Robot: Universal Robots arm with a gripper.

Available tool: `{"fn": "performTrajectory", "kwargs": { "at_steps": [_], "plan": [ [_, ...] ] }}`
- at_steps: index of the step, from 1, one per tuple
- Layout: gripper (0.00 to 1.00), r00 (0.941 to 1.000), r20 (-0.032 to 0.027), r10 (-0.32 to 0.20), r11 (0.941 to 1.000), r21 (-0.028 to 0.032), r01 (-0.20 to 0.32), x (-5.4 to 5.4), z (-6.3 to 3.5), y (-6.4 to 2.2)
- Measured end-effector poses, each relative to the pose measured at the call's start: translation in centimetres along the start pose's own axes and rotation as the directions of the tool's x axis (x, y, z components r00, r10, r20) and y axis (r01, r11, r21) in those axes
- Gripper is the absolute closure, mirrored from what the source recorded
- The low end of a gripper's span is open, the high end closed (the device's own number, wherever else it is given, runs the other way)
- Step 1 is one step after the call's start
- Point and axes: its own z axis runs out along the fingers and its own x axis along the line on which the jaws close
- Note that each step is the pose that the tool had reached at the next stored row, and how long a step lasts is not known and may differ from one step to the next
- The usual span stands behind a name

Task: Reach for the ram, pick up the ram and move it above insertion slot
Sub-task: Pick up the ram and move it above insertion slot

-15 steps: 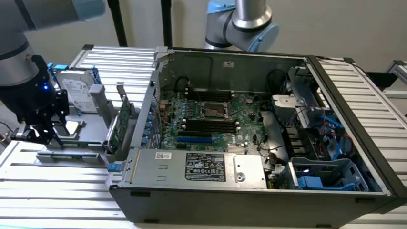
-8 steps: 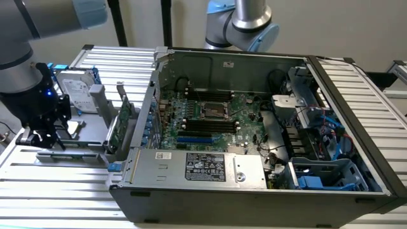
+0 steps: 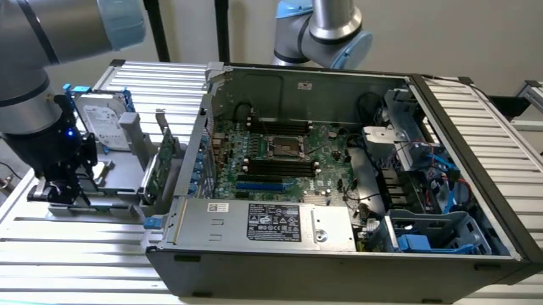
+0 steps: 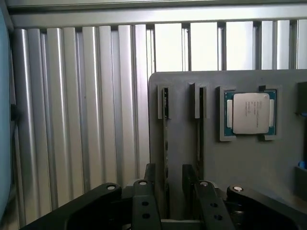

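The gripper (image 4: 168,168) is down at the grey fixture (image 4: 230,158), at about eight o'clock in the exterior view. Its fingers (image 4: 149,184) stand apart, one on each side of the ram (image 4: 165,124), which sits edge-on in a narrow groove of that fixture. Neither pad looks pressed against the board, though the contact line is in shadow and I would not swear to it. I judge the reach done and the grasp not yet made.

The stick is thin. If the fingers close off-centre, one pad meets it first and tips it against the groove wall, where it could bind or scrape on the lift. A shallow hold near its free edge could let it swing or slip. A second groove (image 4: 200,103) lies just beside the ram, with a processor (image 4: 250,112) in its recess beyond, so the finger on that side has little room.

From the gripper in the exterior view, the hard drive (image 3: 102,124) stands at one o'clock. The expansion card (image 3: 165,166) stands upright at three o'clock, between the fixture and the computer case (image 3: 254,273). The memory slots (image 3: 280,166) lie past both, so the free room is straight up. The case is open over the motherboard (image 3: 327,143).
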Motion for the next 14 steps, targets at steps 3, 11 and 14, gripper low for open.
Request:
{"fn": "performTrajectory", "kwargs": {
  "at_steps": [3,11,14],
  "plan": [
    [0.64,1.0000,-0.0002,-0.007,1.0000,0.0001,0.007,0.1,0.55,-0.02],
    [0.64,0.9997,-0.0006,-0.024,0.9997,0.0001,0.024,0.2,1.75,-0.05],
    [0.64,0.9996,-0.0004,-0.027,0.9996,0.0001,0.027,0.3,2.12,-0.06]
  ]
}}
